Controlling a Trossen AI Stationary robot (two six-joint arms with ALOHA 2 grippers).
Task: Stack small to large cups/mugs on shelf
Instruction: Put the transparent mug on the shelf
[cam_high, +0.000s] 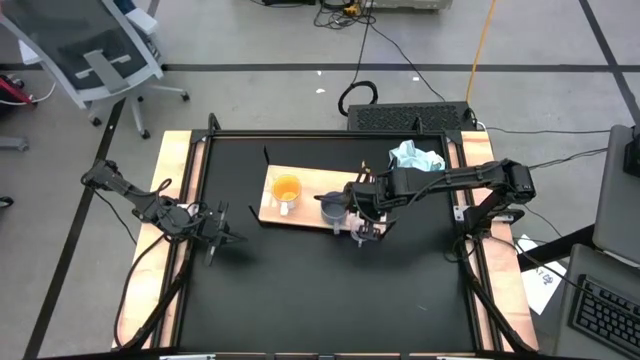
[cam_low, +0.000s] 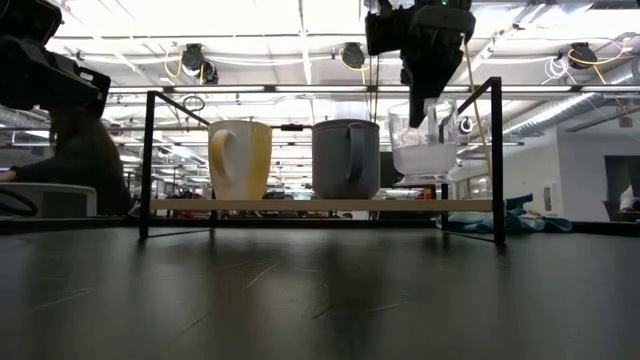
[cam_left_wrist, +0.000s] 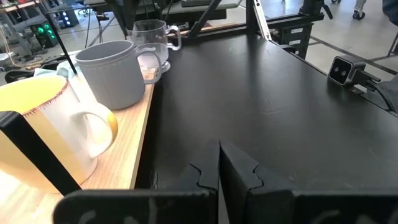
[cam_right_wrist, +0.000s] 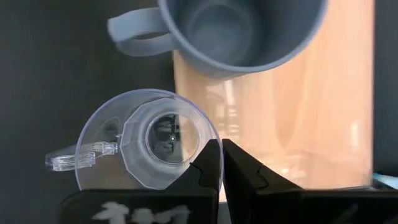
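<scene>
Black matting covers the surface (cam_high: 330, 290), seen from above. At far left, the left pincer (cam_high: 222, 236) rests low over the mat, well apart from the cups, its fingers clenched on nothing. Near the middle lies the shelf (cam_high: 305, 212), a flat light-wood board. On its left part stands the orange mug (cam_high: 286, 189), upright, with a white handle. To its right, also upright on the board, stands the blue-grey mug (cam_high: 333, 207). Just right of that, at the board's right end, is the clear glass cup (cam_high: 362, 231). In the low view this cup (cam_low: 425, 150) hangs upright with its base a little above the board. The right pincer (cam_right_wrist: 222, 163) reaches down from above and is clenched on the cup's rim, on the side away from its small clear handle. Beyond the board's far right corner lies a crumpled light-blue cloth (cam_high: 416, 157).
</scene>
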